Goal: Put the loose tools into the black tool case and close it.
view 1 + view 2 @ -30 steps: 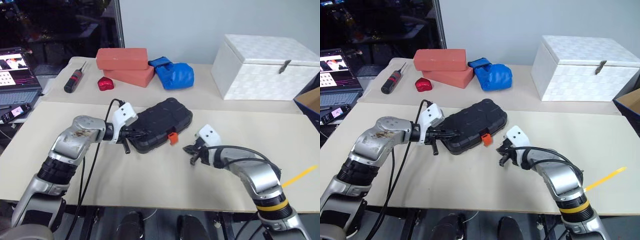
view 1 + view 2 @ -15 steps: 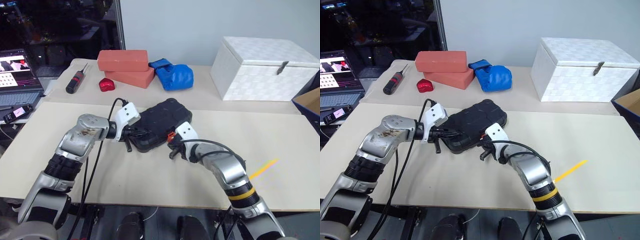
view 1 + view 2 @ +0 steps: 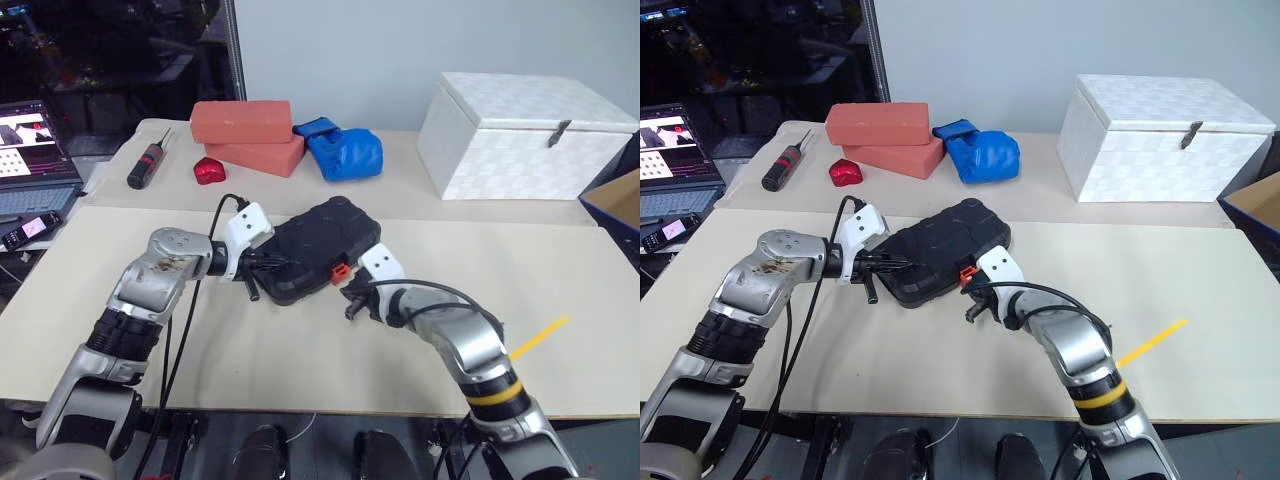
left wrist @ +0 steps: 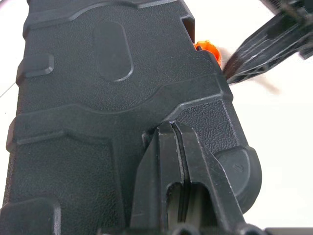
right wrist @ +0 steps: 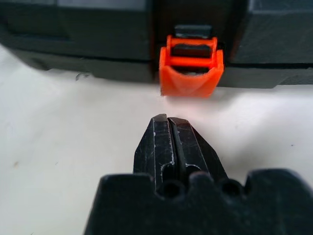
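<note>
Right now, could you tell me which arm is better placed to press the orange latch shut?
The right. Its shut right gripper points straight at the orange latch, just short of it, while the shut left gripper rests on the black tool case lid.

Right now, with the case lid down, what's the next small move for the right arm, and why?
Probably ease the shut right gripper forward to press the orange latch up against the black tool case. The latch hangs open just ahead of the fingertips, apart from them, while the shut left gripper rests on the lid.
</note>
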Available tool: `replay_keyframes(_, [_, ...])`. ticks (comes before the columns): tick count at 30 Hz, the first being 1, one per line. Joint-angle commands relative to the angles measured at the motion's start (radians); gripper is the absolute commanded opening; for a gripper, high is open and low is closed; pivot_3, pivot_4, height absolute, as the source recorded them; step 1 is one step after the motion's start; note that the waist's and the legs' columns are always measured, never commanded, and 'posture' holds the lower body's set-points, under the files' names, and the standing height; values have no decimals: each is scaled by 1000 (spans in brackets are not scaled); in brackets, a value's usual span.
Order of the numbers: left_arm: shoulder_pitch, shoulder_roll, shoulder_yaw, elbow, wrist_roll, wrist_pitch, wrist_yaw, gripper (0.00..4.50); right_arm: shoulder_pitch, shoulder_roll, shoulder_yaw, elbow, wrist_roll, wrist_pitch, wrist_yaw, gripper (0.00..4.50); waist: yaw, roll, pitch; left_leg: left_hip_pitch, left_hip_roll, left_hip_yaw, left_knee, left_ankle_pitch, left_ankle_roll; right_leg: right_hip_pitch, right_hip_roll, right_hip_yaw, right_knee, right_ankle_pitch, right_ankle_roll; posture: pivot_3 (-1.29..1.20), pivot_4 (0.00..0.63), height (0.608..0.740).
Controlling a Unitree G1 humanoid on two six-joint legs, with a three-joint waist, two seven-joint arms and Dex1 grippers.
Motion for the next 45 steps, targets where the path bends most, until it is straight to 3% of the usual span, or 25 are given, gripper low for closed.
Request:
replay_keyframes(1, [25,-3,-44,47,50,13,2,32,-40,48,8,114,-50,-166,-35,0,0,0,0,0,0,0,0,0,0,0,0,0,0,0,0,0,150,740])
replay_keyframes(6, [34,-8,-40,48,58,11,0,32,-28,83,-26,111,-78,-300,-68,0,-11,0,0,2,0,1,0,0,0,0,0,0,0,2,0,0,150,740])
replay_keyframes(22, [68,-18,-37,41,76,14,8,32,-25,103,-72,-31,-60,-252,-73,0,-19,0,0,2,2,0,-1,1,-2,-1,0,1,0,3,-1,0,150,740])
replay_keyframes(33, [110,-27,-34,-5,73,31,24,32,-85,173,-22,134,-80,-321,-43,0,-20,2,-3,10,2,0,-10,1,-2,0,-2,0,-4,2,-3,0,150,740])
replay_keyframes(37, [136,-26,-13,-28,67,33,42,32,-62,175,-64,66,-52,-332,-49,0,-17,2,-5,11,1,1,-13,1,-2,0,-3,0,-6,2,-3,0,150,740])
replay_keyframes(45, [167,-18,1,-45,66,44,54,32,68,101,-161,-262,37,-126,-55,0,-4,2,-5,11,0,2,-16,1,-2,0,-3,0,-5,1,-3,0,150,740])
